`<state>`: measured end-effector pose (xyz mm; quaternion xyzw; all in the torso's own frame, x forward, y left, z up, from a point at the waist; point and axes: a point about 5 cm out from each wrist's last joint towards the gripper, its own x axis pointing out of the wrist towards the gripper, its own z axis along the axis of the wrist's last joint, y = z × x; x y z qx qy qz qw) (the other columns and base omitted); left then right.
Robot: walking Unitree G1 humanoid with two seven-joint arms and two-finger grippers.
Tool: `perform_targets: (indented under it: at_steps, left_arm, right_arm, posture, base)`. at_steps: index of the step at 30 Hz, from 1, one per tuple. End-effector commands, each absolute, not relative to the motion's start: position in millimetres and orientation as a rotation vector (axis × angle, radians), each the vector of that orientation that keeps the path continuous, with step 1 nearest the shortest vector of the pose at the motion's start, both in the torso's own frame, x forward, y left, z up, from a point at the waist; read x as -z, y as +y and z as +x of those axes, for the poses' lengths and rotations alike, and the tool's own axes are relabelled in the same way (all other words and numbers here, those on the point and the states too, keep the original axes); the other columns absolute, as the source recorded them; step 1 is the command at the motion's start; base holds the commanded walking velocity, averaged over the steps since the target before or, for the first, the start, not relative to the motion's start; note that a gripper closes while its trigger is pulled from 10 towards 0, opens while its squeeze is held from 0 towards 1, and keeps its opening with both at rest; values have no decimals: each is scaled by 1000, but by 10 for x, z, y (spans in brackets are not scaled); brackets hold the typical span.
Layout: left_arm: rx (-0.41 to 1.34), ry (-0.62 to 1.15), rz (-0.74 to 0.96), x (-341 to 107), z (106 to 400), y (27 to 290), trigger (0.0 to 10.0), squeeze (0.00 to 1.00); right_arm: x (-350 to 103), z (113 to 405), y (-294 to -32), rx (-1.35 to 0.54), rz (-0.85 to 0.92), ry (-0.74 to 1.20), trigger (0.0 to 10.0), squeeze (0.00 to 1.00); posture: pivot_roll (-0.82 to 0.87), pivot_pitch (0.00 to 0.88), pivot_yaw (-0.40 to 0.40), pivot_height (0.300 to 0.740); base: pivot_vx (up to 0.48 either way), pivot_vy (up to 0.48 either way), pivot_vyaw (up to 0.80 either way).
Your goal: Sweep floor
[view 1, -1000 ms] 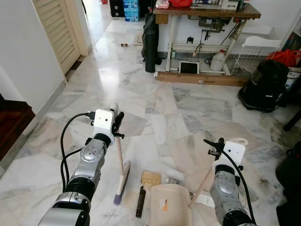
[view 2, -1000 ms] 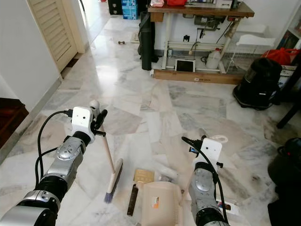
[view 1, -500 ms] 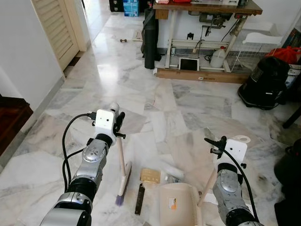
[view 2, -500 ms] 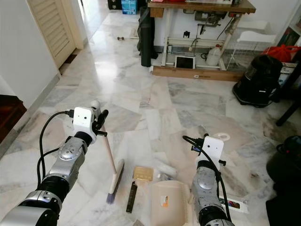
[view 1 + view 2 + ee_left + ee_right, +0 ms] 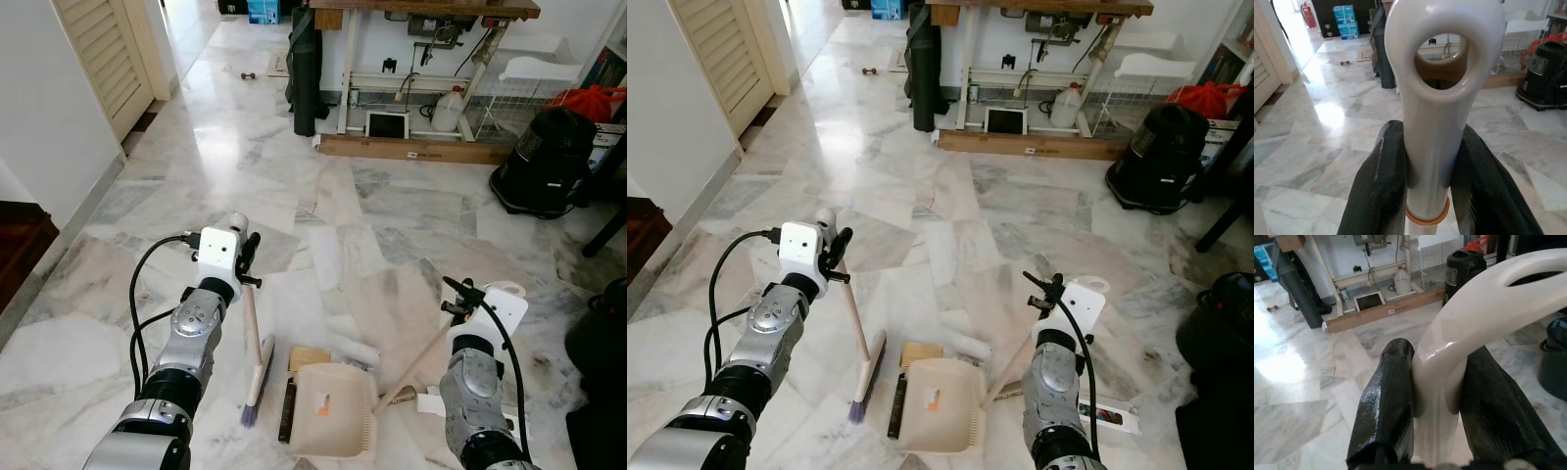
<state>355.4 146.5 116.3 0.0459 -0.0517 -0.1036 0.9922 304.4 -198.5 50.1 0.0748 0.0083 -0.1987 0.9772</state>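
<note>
Broom (image 5: 257,364) stands near-upright on the marble floor (image 5: 323,225), bristle head down just left of the dustpan (image 5: 328,411). Left gripper (image 5: 1432,176) has its jaws clamped on the top of the broom's handle, right below the hanging loop. Dustpan lies flat on the floor in front of the robot, its long handle (image 5: 416,357) slanting up to the right gripper (image 5: 1437,401), jaws clamped on the handle's loop end.

Debris is not collected yet: a tan flat piece (image 5: 309,356) and a crumpled clear wrapper (image 5: 355,354) lie at the far edge of the pan, touching or just beside it, and a dark flat strip (image 5: 287,411) sits between broom head and pan. The pan's inside looks empty except for a small orange label. White paper scraps (image 5: 1107,416) lie near the right arm.

Judgement: sweeping is early to mid stage, tools in hand and positioned, litter gathered close to the pan but none pushed in. Left to do: brush the pieces into the pan, then the scraps on the right.

Farther off, a workbench (image 5: 421,10), a black vacuum (image 5: 549,166) and a louvred door (image 5: 98,59).
</note>
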Motion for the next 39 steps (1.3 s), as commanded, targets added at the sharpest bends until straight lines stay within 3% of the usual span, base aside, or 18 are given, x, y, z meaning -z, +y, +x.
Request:
perform_targets:
  at_steps: [1,23,39]
  left_arm:
    - [219,-143,102,-1281,3599,1453,10000,0]
    - [217,-143,109,-1292,3599,1484,10000,0]
    - [223,-143,109,-1264,3569,1492,10000,0]
  right_arm:
    - [-613,3100,-2010,401,166,-30,10000,0]
    - [-277,2939,-1912,377,197,125,10000,0]
    - [-259,2884,-2004,415,136,119,10000,0]
  posture:
    - [78,28,-18,740]
    - [94,58,-17,740]
    - [88,44,-11,740]
  base:
    - [0,0,0]
    - [0,0,0]
    - [0,0,0]
